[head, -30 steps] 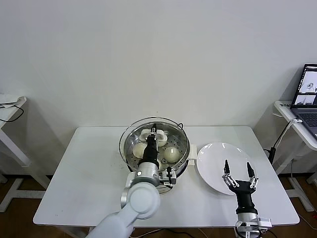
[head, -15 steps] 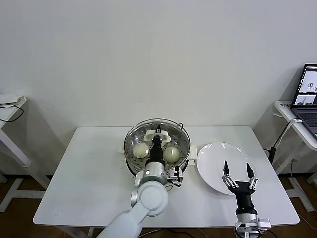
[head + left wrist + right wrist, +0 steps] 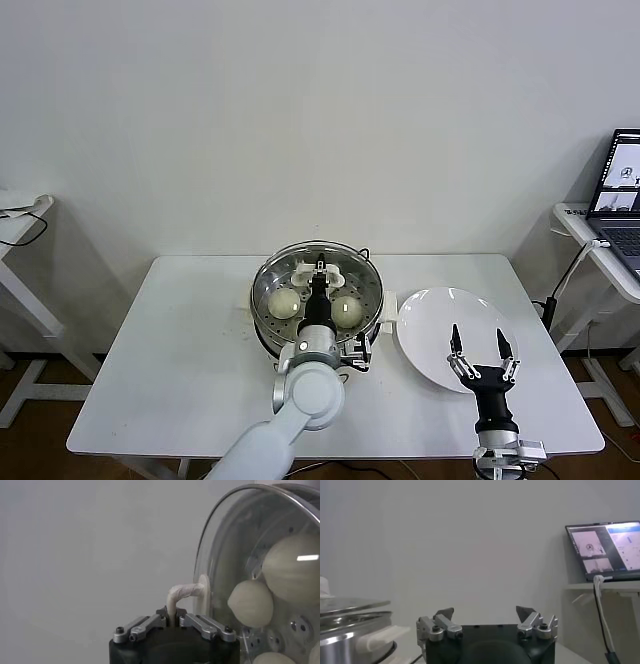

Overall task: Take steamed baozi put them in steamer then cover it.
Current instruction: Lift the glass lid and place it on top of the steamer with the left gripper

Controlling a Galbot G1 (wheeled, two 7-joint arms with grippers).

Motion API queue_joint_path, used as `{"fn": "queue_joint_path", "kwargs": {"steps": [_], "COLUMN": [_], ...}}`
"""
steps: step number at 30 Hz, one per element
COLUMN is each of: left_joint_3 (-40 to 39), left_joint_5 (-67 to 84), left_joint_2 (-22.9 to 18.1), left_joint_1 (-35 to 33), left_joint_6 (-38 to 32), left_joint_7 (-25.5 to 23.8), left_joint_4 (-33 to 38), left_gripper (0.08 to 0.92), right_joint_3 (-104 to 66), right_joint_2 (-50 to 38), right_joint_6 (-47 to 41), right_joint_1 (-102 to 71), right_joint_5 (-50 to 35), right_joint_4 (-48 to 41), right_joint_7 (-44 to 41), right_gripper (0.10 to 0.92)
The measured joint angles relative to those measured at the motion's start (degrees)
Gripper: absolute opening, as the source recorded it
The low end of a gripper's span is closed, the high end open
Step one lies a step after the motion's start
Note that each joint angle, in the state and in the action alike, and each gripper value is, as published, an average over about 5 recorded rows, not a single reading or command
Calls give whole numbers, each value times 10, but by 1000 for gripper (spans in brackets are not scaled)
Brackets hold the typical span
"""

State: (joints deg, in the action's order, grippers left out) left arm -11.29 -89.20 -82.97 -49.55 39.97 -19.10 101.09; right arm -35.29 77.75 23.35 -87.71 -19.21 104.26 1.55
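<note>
We see the left gripper (image 3: 320, 268) over the steamer (image 3: 262, 300) at table centre, fingers (image 3: 150, 624) pinched together on the white handle (image 3: 181, 593) of the glass lid (image 3: 230, 540), which hangs just above the pot. Baozi (image 3: 284, 303) show through the glass. The right gripper (image 3: 481, 346) hovers over the white plate (image 3: 430, 310), fingers spread wide, holding nothing.

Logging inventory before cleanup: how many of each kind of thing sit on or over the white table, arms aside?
baozi: 4, seen through the lid
steamer: 1
glass lid: 1
plate: 1
Total: 7
</note>
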Motion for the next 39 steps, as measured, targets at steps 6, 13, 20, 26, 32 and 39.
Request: {"fn": "queue_joint_path", "kwargs": {"steps": [6, 13, 20, 26, 32, 39], "left_joint_3": [4, 8, 13, 15, 17, 18], "left_joint_5": [-3, -6, -7, -7, -8, -10], "left_joint_2": [-4, -6, -7, -10, -14, -17], "left_joint_1": [-4, -7, -11, -14, -18, -20], "left_joint_6": [-3, -6, -10, -13, -15, -17], "left_joint_7": [4, 7, 10, 12, 15, 19], "left_joint_4": [-5, -10, -13, -13, -15, -18], "left_gripper": [192, 192, 192, 192, 192, 192], "right_joint_3": [2, 3, 3, 3, 3, 3], "right_joint_2": [-1, -1, -2, -2, -4, -4], "right_joint_6": [0, 1, 2, 2, 3, 4], "right_joint_1": [1, 2, 1, 1, 1, 1], "right_joint_5": [1, 3, 4, 6, 7, 7], "right_joint_4": [-1, -1, -1, -1, 0, 0], "right_joint_7": [0, -1, -2, -2, -3, -3], "right_gripper": [823, 823, 823, 823, 823, 823]}}
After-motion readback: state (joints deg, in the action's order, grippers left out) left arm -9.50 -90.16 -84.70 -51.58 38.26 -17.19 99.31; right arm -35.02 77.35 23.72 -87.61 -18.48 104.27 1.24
